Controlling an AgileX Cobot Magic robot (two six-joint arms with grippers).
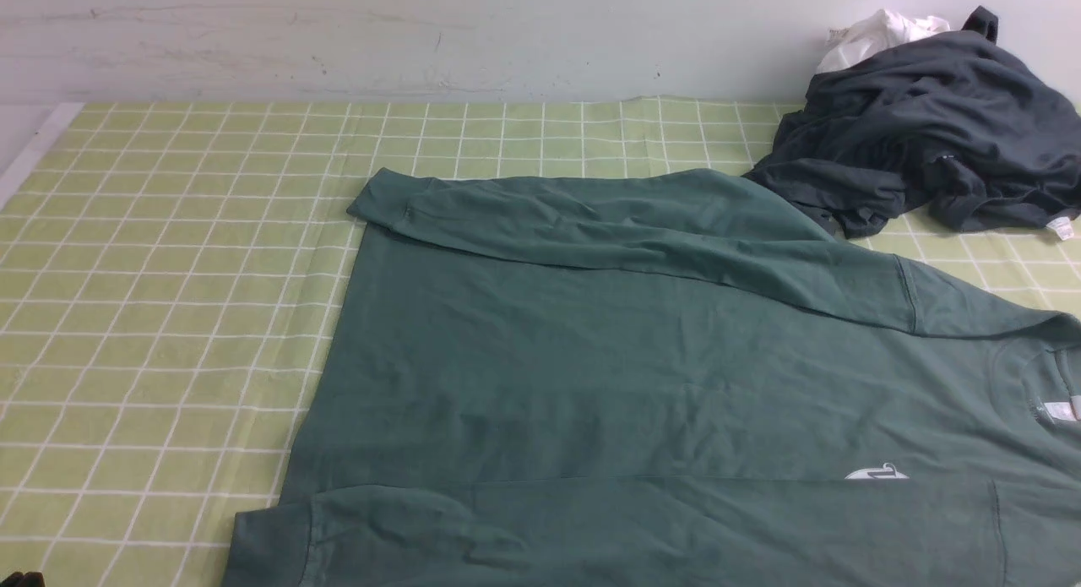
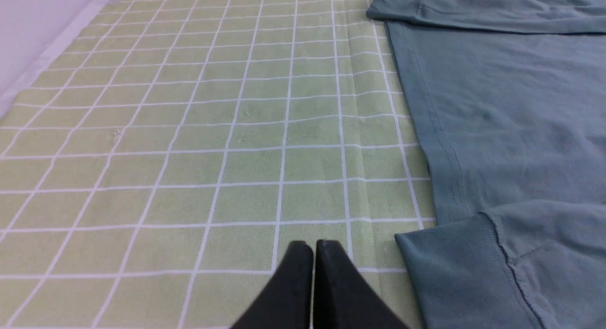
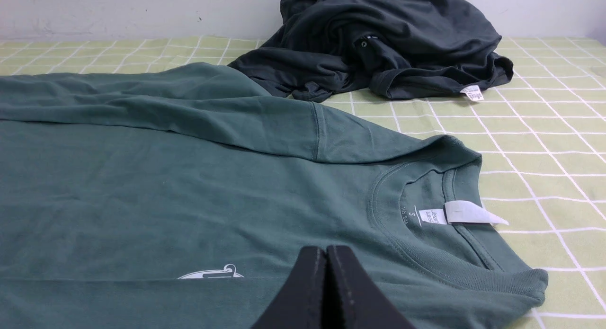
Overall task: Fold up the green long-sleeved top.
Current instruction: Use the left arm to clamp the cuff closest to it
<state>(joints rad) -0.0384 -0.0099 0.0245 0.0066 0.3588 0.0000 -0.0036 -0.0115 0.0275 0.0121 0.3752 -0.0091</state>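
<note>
Even, soft light; faint shadows; sharp focus.

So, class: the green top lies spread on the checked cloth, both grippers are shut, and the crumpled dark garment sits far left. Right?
No. The front view shows the crumpled dark garment at the far right, not left. The rest stands: the green top lies spread on the checked cloth; the left gripper and right gripper are shut.

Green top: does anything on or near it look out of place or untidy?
Yes. A crumpled dark garment lies heaped at the far right, its edge reaching the green top. A white cloth sticks out behind the heap.
</note>
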